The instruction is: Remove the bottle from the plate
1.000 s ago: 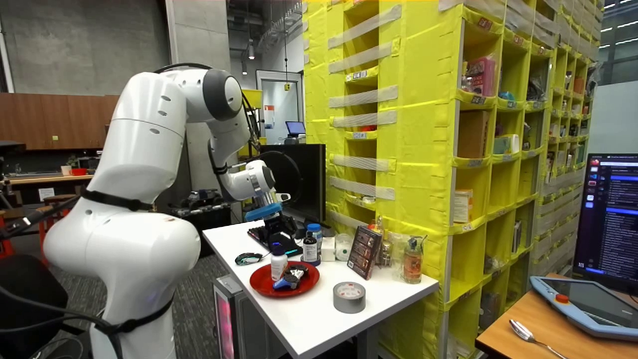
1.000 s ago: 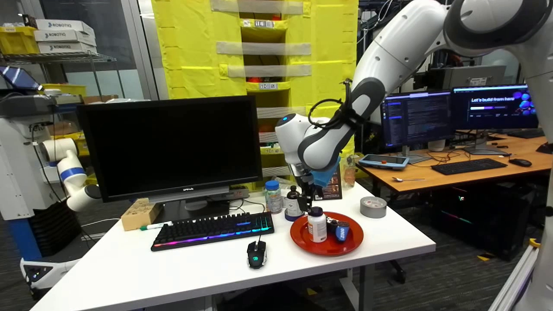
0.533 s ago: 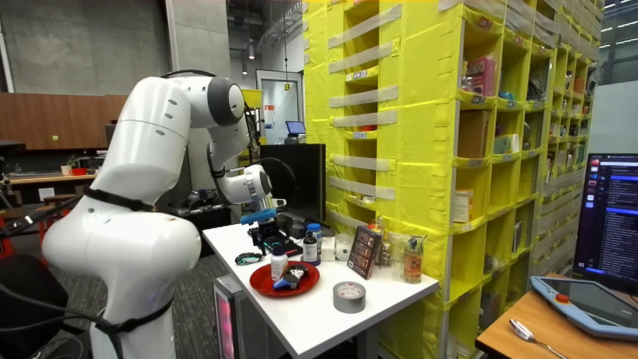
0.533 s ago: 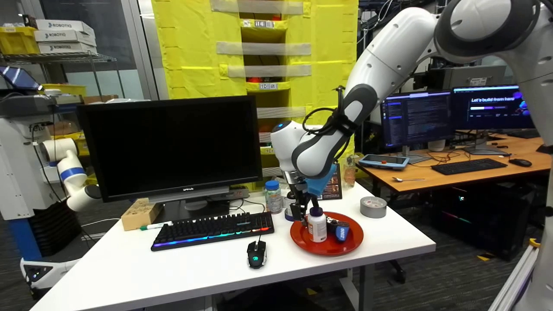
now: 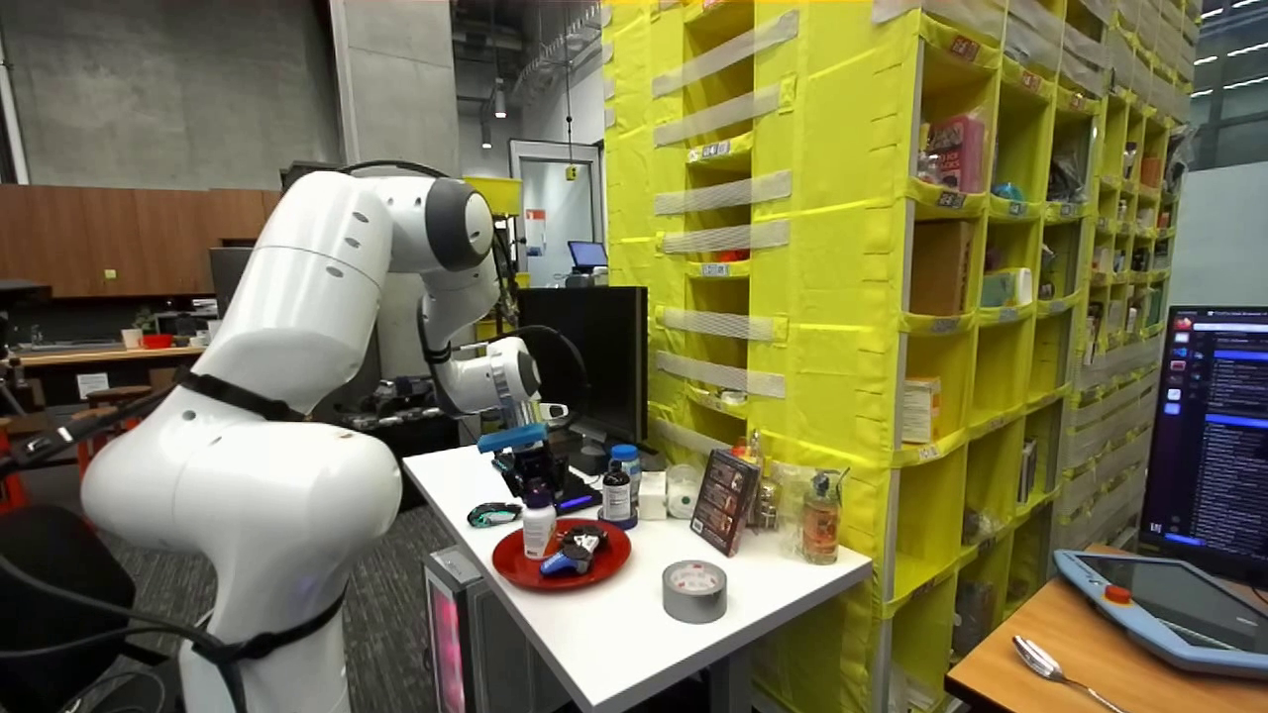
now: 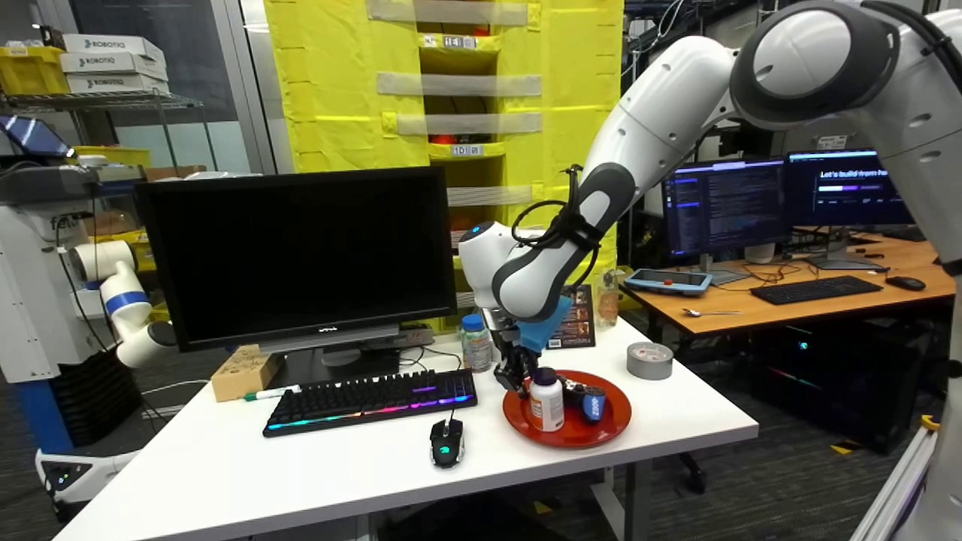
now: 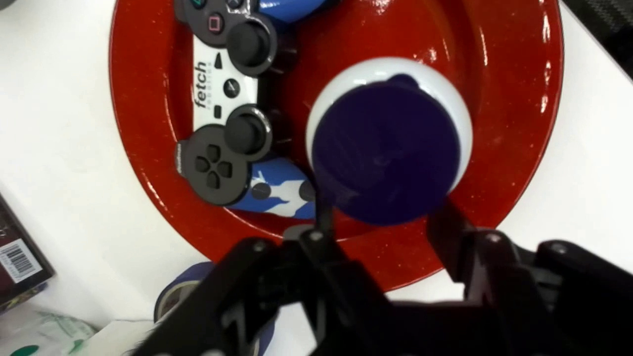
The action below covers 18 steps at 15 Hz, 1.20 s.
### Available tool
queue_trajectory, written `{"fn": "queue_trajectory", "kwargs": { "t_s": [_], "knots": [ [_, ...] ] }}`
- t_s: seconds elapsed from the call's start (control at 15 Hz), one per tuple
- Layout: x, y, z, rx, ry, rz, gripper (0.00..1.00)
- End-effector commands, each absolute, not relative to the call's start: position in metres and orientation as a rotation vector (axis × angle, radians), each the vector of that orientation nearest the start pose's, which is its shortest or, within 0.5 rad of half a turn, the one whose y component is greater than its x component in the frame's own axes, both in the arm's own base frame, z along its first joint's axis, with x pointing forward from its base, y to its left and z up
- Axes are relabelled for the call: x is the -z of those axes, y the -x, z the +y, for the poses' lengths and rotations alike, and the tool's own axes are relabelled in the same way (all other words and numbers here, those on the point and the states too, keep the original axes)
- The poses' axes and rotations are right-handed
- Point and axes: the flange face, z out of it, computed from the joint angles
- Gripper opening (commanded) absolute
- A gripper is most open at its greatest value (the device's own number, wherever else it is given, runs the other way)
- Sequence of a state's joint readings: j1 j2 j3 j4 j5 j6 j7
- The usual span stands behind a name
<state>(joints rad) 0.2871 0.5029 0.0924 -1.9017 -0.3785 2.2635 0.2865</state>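
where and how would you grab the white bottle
Probably by the purple cap, gripped across from above: the white bottle stands upright with that round cap topmost, while the game controller lies close beside its body on the red plate.

Concrete wall (image 5: 178, 89) up high, brown cabinets (image 5: 109, 238) beneath, yellow cubby shelving (image 5: 842, 228) towering over the white bench (image 6: 188, 473), dark carpet (image 6: 782, 485) below, wooden desk (image 6: 727, 302) nearby!

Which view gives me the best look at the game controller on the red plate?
The wrist view: it looks down on the game controller, near enough to read "fetch" on it, though the top edge crops it. Both exterior views show it small and at a slant, beside the bottle.
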Motion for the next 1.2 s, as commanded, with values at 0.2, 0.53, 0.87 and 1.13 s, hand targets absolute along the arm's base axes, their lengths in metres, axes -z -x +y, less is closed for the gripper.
{"fn": "queue_trajectory", "kwargs": {
  "t_s": [0.2, 0.53, 0.87, 1.13],
  "knots": [
    [-0.230, -0.590, 0.209, -0.076, 3.382, -0.499, 0.51],
    [-0.242, -0.589, 0.210, -0.038, 3.391, -0.481, 0.75],
    [-0.247, -0.571, 0.217, -0.005, 3.397, -0.443, 1.00],
    [-0.231, -0.551, 0.213, -0.068, 3.400, -0.385, 1.00]
  ]
}}
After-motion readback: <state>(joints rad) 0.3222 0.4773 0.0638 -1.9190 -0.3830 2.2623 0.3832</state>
